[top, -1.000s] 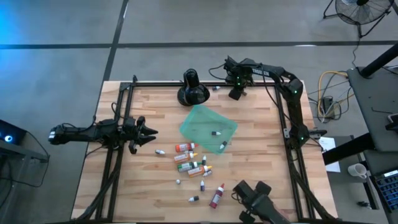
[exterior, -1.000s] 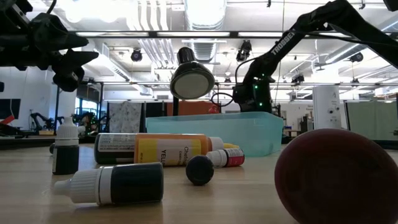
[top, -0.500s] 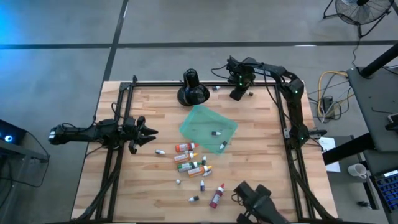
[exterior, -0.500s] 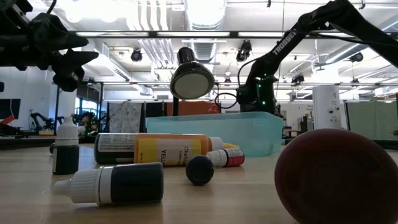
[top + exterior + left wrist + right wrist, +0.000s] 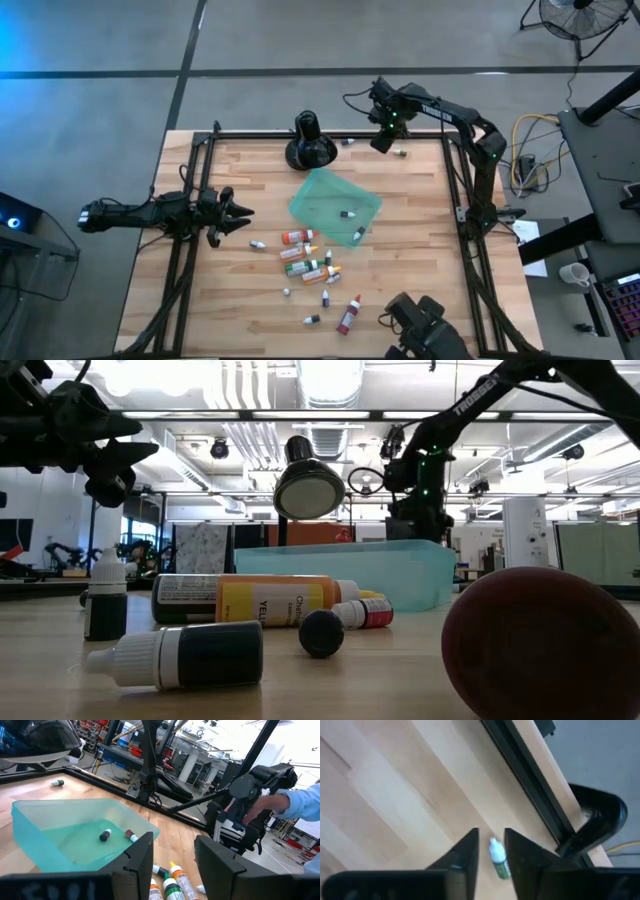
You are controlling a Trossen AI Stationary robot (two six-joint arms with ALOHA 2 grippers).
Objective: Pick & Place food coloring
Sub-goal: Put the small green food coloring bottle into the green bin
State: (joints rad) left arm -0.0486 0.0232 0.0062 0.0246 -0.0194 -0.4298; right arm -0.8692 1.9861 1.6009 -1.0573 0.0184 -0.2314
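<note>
My right gripper (image 5: 384, 141) hangs above the table's far right corner, pointing down, its fingers a little apart. Through the gap the right wrist view shows a small green food coloring bottle (image 5: 499, 860) with a white cap lying on the wood (image 5: 399, 152), clear of the fingers. Several more food coloring bottles (image 5: 310, 262) lie on their sides or stand at the table's middle. Two lie in the teal tray (image 5: 330, 198). One (image 5: 348, 142) lies by the black stand (image 5: 310, 142). My left gripper (image 5: 243, 212) waits open at the left edge, pointing level.
The black frame rail (image 5: 535, 785) and a clamp (image 5: 597, 820) run along the far right edge beside the green bottle. A dark device (image 5: 420, 320) sits at the near edge. A person's blue sleeve (image 5: 306, 802) shows beyond the table's near edge.
My right gripper has risen from just above the wood at the far right corner and moved slightly toward the far edge. The small green bottle now lies uncovered on the table beside it.
</note>
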